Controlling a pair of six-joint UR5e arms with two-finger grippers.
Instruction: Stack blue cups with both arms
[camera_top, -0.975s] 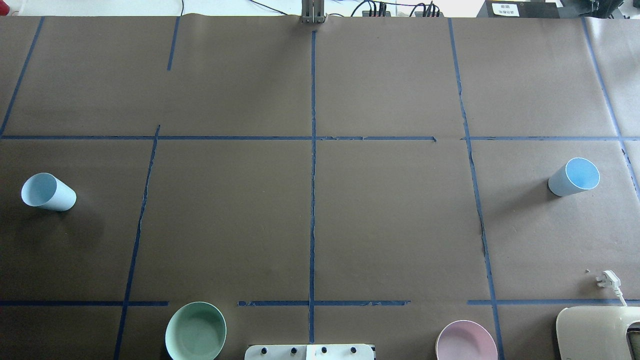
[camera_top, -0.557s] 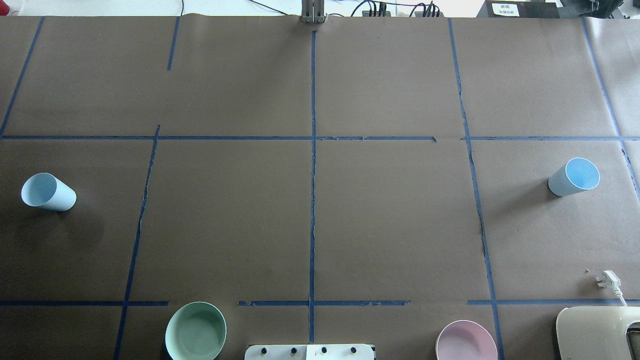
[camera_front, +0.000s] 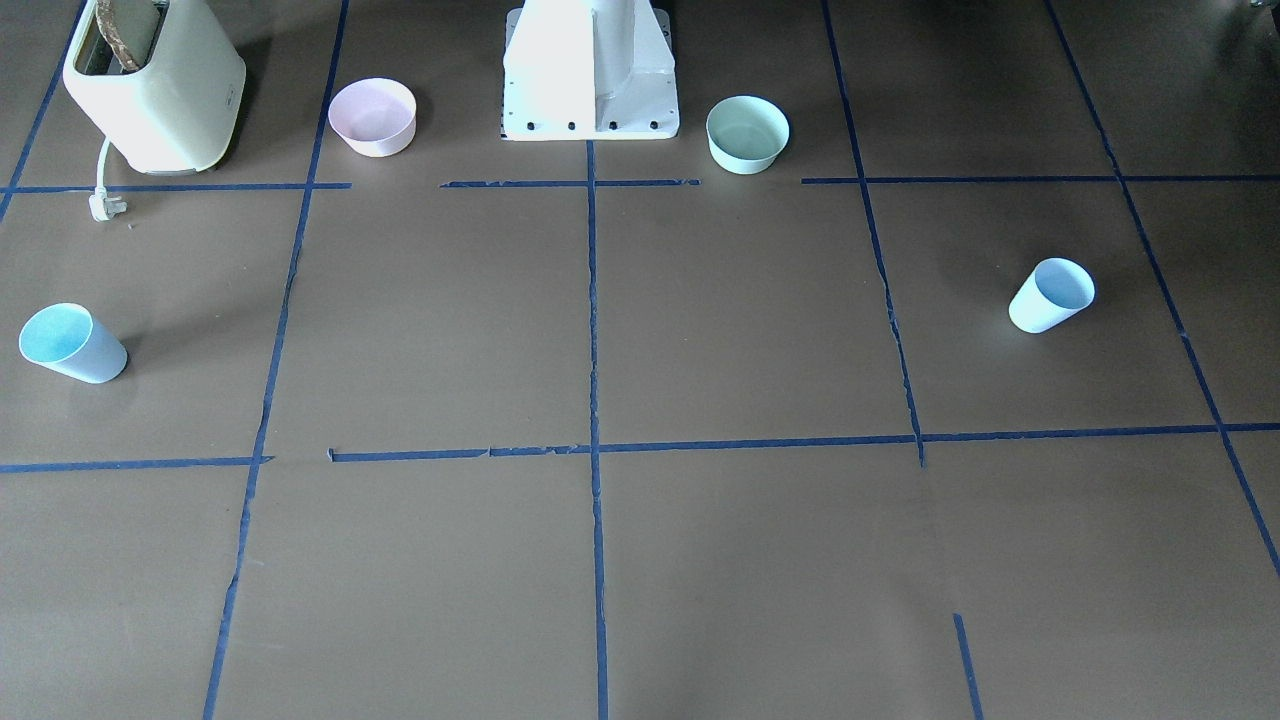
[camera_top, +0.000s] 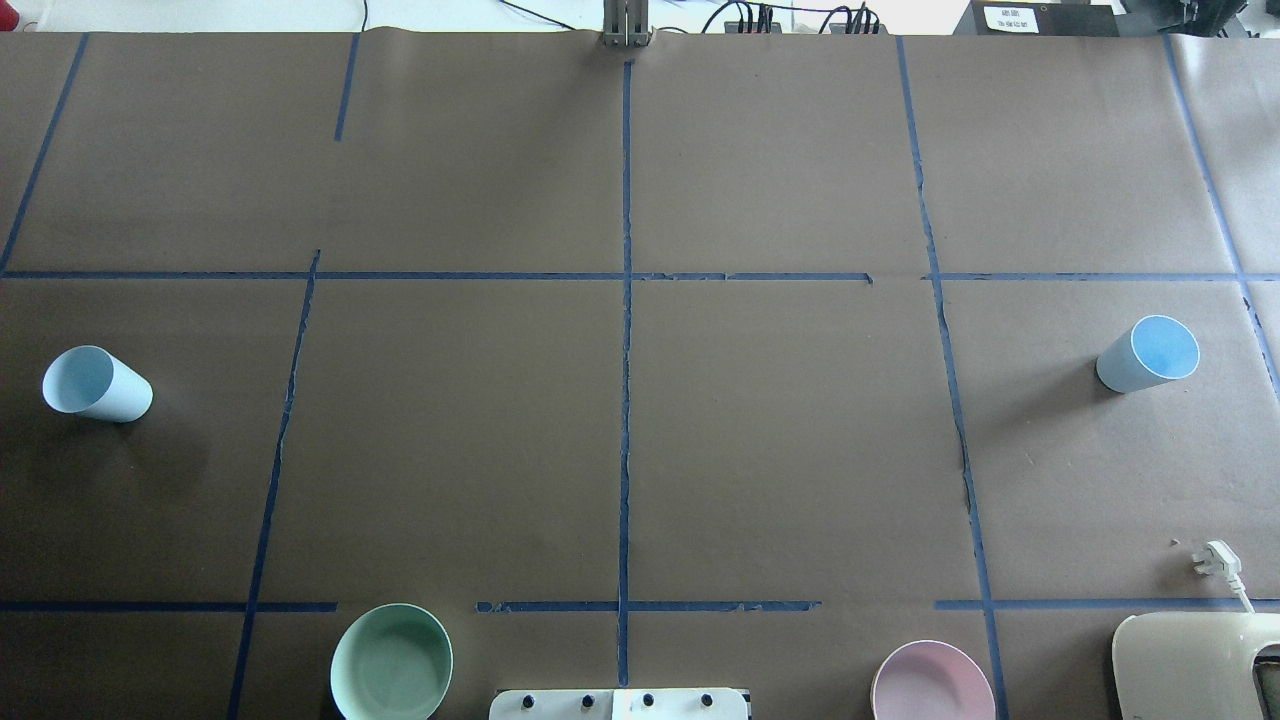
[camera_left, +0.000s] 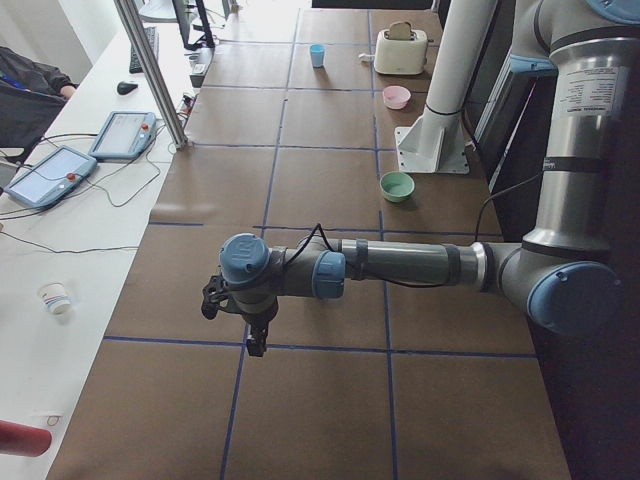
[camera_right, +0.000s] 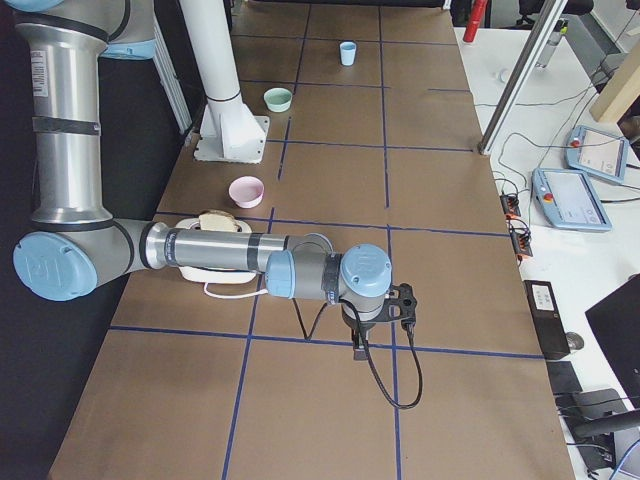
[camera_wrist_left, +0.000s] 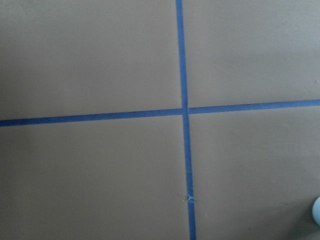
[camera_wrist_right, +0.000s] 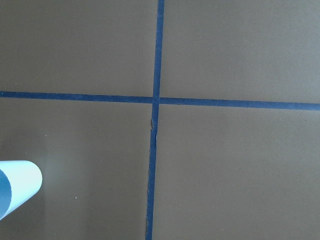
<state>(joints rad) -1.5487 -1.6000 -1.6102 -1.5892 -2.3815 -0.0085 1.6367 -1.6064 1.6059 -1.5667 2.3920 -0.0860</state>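
Note:
Two pale-blue cups stand far apart on the brown table. The left cup (camera_top: 97, 385) is near the left edge and also shows in the front view (camera_front: 1050, 295) and far off in the right side view (camera_right: 347, 53). The right cup (camera_top: 1148, 355) is near the right edge and shows in the front view (camera_front: 72, 345) and the left side view (camera_left: 317, 55). My left gripper (camera_left: 252, 338) and right gripper (camera_right: 358, 345) hang over the table ends and show only in the side views, so I cannot tell whether they are open. A cup's side (camera_wrist_right: 15, 190) shows in the right wrist view.
A mint-green bowl (camera_top: 391, 662) and a pink bowl (camera_top: 932, 684) sit either side of the white pedestal (camera_front: 590, 75). A cream toaster (camera_top: 1200, 665) with a loose plug (camera_top: 1215, 560) stands at the near right. Blue tape lines grid the table.

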